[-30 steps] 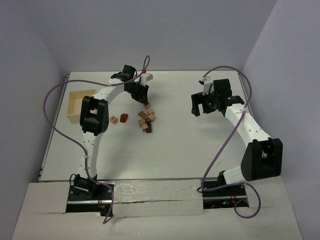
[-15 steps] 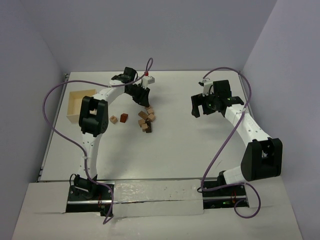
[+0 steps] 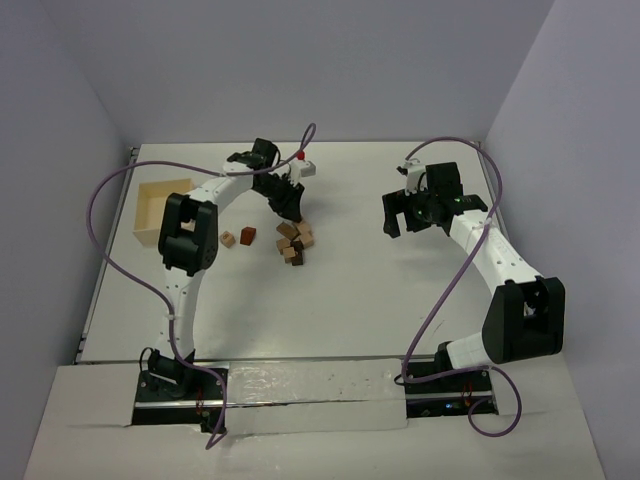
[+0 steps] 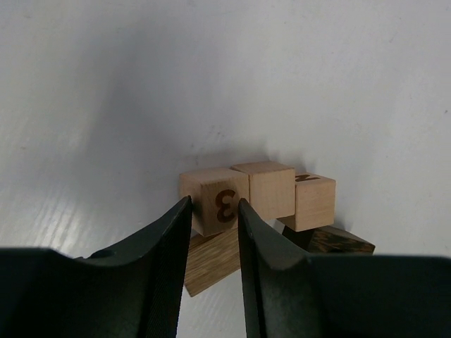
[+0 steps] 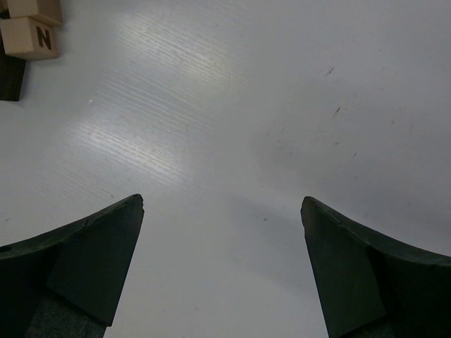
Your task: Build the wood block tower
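Note:
The wooden blocks lie in a loose pile (image 3: 293, 242) at the table's middle left. My left gripper (image 3: 290, 205) (image 4: 211, 209) stands low at the pile's far edge, jaws narrowly open with blocks showing between them. Just past its fingertips is a pale cube marked 3 (image 4: 213, 199), resting on an oak-coloured block (image 4: 211, 262). Two more pale cubes (image 4: 266, 189) (image 4: 316, 201) sit beside it over a dark block (image 4: 332, 241). A dark red-brown cube (image 3: 246, 235) and a tan cube (image 3: 228, 239) lie apart to the left. My right gripper (image 3: 400, 212) (image 5: 222, 204) hovers wide open over bare table.
A shallow pale wooden tray (image 3: 160, 210) stands at the left edge. A pale cube marked N (image 5: 32, 39) and a dark block (image 5: 10, 77) show at the top left of the right wrist view. Purple cables loop over both arms.
My left gripper has swung right and nearer, down to the far side of the pile. The right arm has hardly moved.

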Controlling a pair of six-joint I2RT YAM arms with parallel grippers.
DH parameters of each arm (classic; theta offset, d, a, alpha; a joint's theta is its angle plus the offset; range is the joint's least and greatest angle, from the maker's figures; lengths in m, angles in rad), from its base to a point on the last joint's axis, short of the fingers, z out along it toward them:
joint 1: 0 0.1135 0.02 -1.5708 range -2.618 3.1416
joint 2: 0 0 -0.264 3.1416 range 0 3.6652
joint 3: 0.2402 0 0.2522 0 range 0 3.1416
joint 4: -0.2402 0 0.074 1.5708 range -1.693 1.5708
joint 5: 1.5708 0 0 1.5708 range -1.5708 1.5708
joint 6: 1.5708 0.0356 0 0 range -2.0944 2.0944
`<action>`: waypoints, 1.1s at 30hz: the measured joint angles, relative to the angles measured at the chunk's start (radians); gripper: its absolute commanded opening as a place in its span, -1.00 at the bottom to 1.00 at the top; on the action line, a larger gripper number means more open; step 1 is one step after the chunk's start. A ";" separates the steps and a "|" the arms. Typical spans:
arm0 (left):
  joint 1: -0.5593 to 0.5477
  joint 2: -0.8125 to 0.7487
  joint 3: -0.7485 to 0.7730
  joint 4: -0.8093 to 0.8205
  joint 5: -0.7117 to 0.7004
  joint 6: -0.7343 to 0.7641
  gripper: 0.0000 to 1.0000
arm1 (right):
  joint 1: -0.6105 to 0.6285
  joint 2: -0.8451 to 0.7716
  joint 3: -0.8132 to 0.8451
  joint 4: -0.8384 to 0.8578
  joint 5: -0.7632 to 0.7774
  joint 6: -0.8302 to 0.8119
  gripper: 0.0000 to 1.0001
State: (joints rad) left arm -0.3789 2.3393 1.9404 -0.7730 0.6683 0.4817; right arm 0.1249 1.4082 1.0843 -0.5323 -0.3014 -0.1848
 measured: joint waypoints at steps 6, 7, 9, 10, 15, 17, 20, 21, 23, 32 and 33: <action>-0.034 -0.008 -0.019 -0.026 0.023 0.037 -0.22 | 0.000 0.000 0.000 0.000 0.000 0.000 0.99; -0.040 -0.012 -0.026 -0.028 0.025 0.042 -0.22 | 0.000 0.000 0.000 0.000 0.000 0.000 0.99; -0.051 -0.021 -0.040 -0.032 0.027 0.050 -0.22 | 0.000 0.000 0.000 0.000 0.000 0.000 0.99; -0.056 -0.025 -0.048 -0.032 0.029 0.055 -0.22 | 0.000 0.000 0.000 0.000 0.000 0.000 0.99; -0.075 -0.040 -0.078 -0.042 0.047 0.071 -0.17 | 0.000 -0.004 -0.011 -0.001 0.000 0.000 0.99; -0.081 -0.043 -0.085 -0.048 0.055 0.079 -0.15 | 0.000 -0.004 -0.013 -0.003 0.000 0.000 0.99; -0.090 -0.043 -0.089 -0.061 0.064 0.087 -0.13 | 0.000 -0.005 -0.013 -0.003 0.000 0.000 0.99; -0.094 -0.043 -0.089 -0.067 0.066 0.091 -0.12 | 0.000 -0.005 -0.013 -0.003 0.000 0.000 0.99; -0.103 -0.043 -0.089 -0.079 0.068 0.102 -0.11 | 0.000 -0.005 -0.013 -0.003 0.000 0.000 0.99; -0.140 -0.043 -0.096 -0.127 0.090 0.140 -0.09 | 0.000 -0.005 -0.013 -0.005 0.000 -0.001 0.99; -0.141 -0.043 -0.096 -0.133 0.091 0.146 -0.09 | 0.000 -0.005 -0.013 -0.005 0.000 -0.001 0.99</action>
State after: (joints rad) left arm -0.5201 2.2963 1.8442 -0.9065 0.7592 0.6279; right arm 0.1249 1.4029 1.0710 -0.5376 -0.3016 -0.1856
